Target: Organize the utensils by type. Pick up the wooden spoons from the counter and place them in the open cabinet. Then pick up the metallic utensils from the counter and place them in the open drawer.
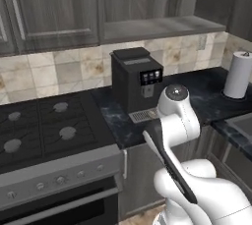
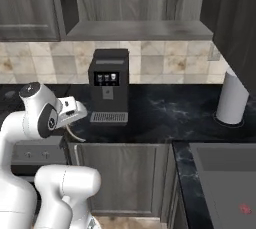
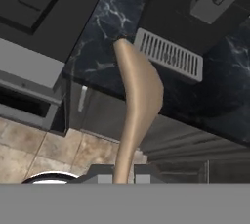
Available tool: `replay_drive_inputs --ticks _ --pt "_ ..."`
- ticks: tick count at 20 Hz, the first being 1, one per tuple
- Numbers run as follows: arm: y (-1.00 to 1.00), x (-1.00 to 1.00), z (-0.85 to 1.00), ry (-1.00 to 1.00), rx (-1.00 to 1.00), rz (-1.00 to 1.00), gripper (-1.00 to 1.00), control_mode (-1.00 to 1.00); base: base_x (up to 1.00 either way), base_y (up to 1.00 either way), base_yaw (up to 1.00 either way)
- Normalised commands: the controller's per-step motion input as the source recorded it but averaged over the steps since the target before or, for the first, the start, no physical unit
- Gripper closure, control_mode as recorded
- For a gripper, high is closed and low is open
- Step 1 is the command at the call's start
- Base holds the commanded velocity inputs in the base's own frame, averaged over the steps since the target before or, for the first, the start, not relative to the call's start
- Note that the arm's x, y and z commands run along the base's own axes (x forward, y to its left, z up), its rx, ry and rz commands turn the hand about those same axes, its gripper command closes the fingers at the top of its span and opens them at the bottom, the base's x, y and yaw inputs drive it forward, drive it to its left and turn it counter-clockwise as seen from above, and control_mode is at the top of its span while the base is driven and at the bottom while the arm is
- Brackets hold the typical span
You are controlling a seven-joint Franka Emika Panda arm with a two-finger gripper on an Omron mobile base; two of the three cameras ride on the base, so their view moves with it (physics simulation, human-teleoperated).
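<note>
A tan wooden spoon (image 3: pixel 139 91) rises from between my fingertips in the hand view, its bowl over the counter edge in front of the coffee machine's drip grille (image 3: pixel 168 54). My gripper (image 3: pixel 123 175) is shut on the spoon's handle. In the right base view the gripper (image 2: pixel 69 124) hangs at the counter's front edge, left of the coffee machine (image 2: pixel 109 90), with a thin curve of the spoon (image 2: pixel 76 137) below it. The open cabinet (image 1: pixel 162 25) has its bare shelf (image 2: pixel 140 30) above the machine. The metallic utensils and the open drawer are out of view.
The black coffee machine (image 1: pixel 135 79) stands on the dark marble counter (image 1: pixel 206 91). A gas stove (image 1: pixel 39 126) lies to its left. A paper towel roll (image 1: pixel 237 75) stands at the right, with a sink (image 2: pixel 225 183) in front of it.
</note>
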Motion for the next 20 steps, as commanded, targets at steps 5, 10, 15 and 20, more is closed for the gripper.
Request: replay_drive_inputs --ticks 5,10,15,20 --pt "0.00 0.00 0.00 0.00 0.00 0.00 1.00 1.00 0.51 -0.29 0.10" --pt "0.00 0.00 0.00 0.00 0.00 0.00 1.00 1.00 0.37 -0.33 0.03" --pt "0.00 0.00 0.00 0.00 0.00 0.00 1.00 1.00 0.23 -0.26 0.00" --pt "0.00 0.00 0.00 0.00 0.00 0.00 1.00 1.00 0.34 -0.13 0.05"
